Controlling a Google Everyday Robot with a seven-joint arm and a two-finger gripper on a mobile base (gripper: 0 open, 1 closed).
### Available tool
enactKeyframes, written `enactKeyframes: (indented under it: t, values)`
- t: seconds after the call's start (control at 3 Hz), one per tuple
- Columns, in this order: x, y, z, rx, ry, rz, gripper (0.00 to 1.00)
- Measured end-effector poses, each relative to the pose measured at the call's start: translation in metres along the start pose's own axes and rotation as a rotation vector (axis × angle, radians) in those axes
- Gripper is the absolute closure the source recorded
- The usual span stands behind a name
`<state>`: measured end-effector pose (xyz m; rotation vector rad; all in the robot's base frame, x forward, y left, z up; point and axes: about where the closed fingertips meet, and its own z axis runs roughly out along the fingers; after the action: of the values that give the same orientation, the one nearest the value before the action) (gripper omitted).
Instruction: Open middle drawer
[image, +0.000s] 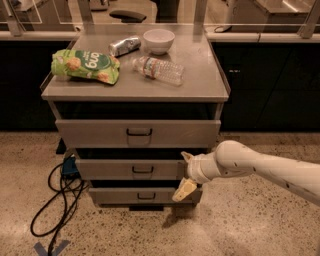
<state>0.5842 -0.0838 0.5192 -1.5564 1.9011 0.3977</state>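
Note:
The middle drawer (125, 170) is the grey front with a small black wire handle (142, 170), between a taller drawer front (100, 133) above and a smaller one (120, 196) below. My gripper (185, 173) is in front of the right end of the middle drawer, on a white arm (260, 167) that comes in from the right. It is open, with one finger (187, 156) at the drawer's top edge and the other finger (184, 190) down over the bottom drawer. It holds nothing.
On the cabinet top (200, 85) lie a green snack bag (85, 66), a can (125, 45), a white bowl (158, 40) and a plastic water bottle (159, 70). Black cables (57, 200) trail on the floor at the left. Dark cabinets stand behind.

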Motion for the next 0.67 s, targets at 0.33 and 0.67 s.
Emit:
enactKeyframes:
  t: [0.33, 0.67]
  values:
    - [0.0087, -0.0224, 0.0101, 0.029, 0.057, -0.004, 0.0]
    - [0.0058, -0.0307, 0.0108, 0.097, 0.113, -0.018, 0.0]
